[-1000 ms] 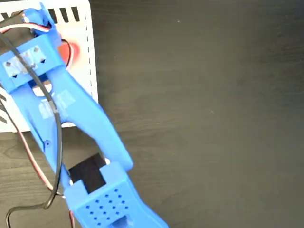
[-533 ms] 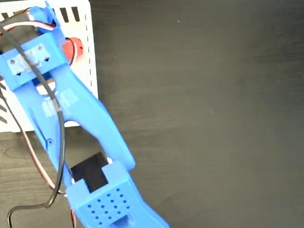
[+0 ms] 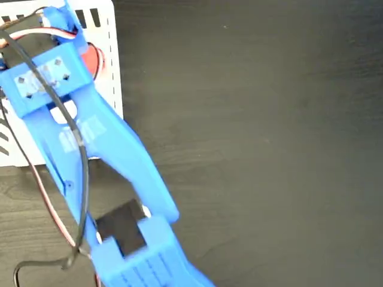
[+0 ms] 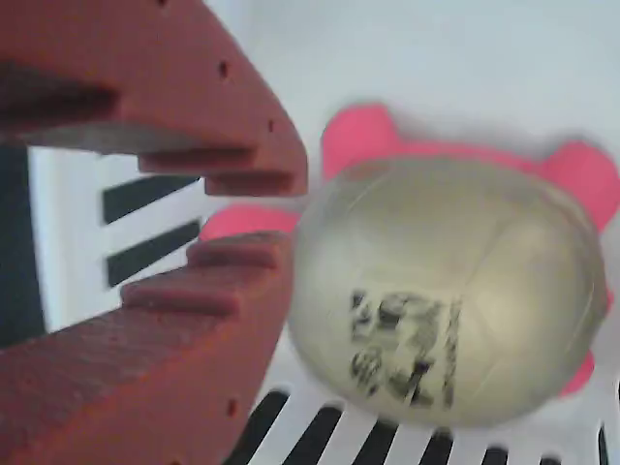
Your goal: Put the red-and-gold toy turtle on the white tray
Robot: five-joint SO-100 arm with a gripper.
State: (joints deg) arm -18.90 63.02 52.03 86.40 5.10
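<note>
The red-and-gold toy turtle (image 4: 446,291) fills the wrist view, its gold shell with the black code mark facing up and its pink feet spread on the white tray (image 4: 436,58). My gripper (image 4: 286,213) has red fingers (image 4: 194,97) at the left of that view. The jaws stand apart just left of the shell and nothing is clamped between them. A pink foot shows behind the gap. In the fixed view the blue arm (image 3: 90,137) covers most of the white tray (image 3: 105,42). A red patch (image 3: 91,58) peeks out beside the wrist; whether it is turtle or finger I cannot tell.
Black diagonal stripes (image 3: 87,18) mark the tray's top edge, and more stripes (image 4: 320,436) run under the turtle. A dark wooden table (image 3: 257,143) stretches to the right of the tray. Cables (image 3: 42,197) loop along the arm at the lower left.
The arm has shifted a little: the wrist moved slightly right and the lower arm segment slid down in the picture. The red patch stays at about the same spot on the tray.
</note>
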